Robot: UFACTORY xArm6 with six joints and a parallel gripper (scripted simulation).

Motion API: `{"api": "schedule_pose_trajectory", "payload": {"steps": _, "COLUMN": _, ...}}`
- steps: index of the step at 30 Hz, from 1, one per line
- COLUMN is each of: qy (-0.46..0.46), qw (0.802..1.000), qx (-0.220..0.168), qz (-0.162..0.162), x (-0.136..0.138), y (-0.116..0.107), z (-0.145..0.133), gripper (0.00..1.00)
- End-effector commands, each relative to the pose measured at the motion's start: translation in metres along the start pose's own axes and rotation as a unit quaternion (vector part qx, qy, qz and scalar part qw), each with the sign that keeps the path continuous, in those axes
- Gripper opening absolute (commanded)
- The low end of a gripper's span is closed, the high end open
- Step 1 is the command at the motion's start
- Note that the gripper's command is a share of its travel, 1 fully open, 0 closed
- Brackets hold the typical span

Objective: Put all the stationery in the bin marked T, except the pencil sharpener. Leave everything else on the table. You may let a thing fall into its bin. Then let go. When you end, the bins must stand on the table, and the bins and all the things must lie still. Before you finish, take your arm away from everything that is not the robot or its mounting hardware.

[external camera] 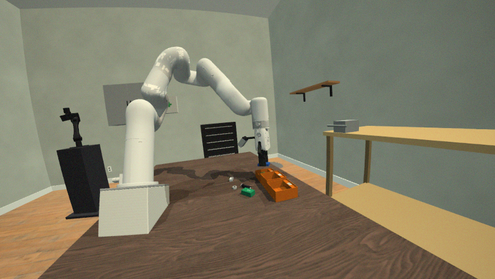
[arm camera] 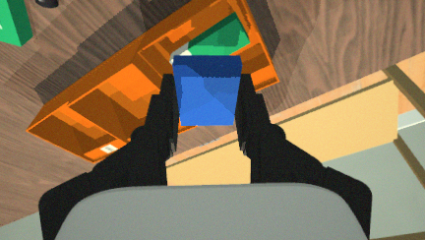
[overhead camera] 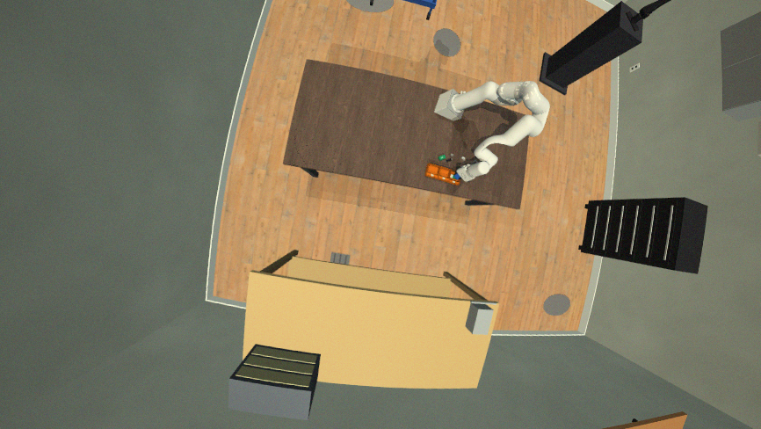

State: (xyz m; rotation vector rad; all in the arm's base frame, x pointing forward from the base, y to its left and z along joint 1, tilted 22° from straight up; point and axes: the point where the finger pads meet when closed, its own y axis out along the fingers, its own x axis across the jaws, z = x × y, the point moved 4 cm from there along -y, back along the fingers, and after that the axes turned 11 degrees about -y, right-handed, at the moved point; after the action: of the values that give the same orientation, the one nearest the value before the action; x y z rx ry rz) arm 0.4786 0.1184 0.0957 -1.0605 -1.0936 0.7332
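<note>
Gripper [arm camera: 207, 105], part-closed on blue block [arm camera: 208, 90], black fingers pressed to its two sides. Block held above orange bins [arm camera: 123, 98], over the end compartment at 12 o'clock containing a green item [arm camera: 221, 36]. Second green block [arm camera: 14, 22] on the table [arm camera: 320, 30] at 10 o'clock, apart from the bins.

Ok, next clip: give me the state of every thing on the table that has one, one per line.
claw: shut on the blue block, held above the bin.
blue block: clamped between the fingers, off the table.
orange bin: standing on the table; compartment under the claw already holds a green item.
green box: lying on the table beside the bin.
small dark cylinder: lying on the table.
two small white pieces: on the table, loose.
</note>
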Motion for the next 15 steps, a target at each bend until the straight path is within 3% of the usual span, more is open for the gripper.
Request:
{"api": "schedule_pose_trajectory", "payload": {"steps": 1, "qy": -0.079, "qw": 0.997, "qx": -0.001, "qz": -0.005, "x": 0.0005, "y": -0.0015, "z": -0.0013, "gripper": 0.00}}
{"api": "schedule_pose_trajectory", "payload": {"steps": 7, "qy": -0.142, "qw": 0.990, "qx": -0.001, "qz": -0.005, "x": 0.0006, "y": -0.0015, "z": -0.0013, "gripper": 0.00}}
{"api": "schedule_pose_trajectory", "payload": {"steps": 8, "qy": -0.187, "qw": 0.982, "qx": -0.001, "qz": -0.006, "x": 0.0006, "y": -0.0015, "z": -0.0013, "gripper": 0.00}}
{"api": "schedule_pose_trajectory", "payload": {"steps": 15, "qy": -0.275, "qw": 0.961, "qx": 0.000, "qz": -0.015, "x": 0.0001, "y": -0.0015, "z": -0.0016, "gripper": 0.00}}
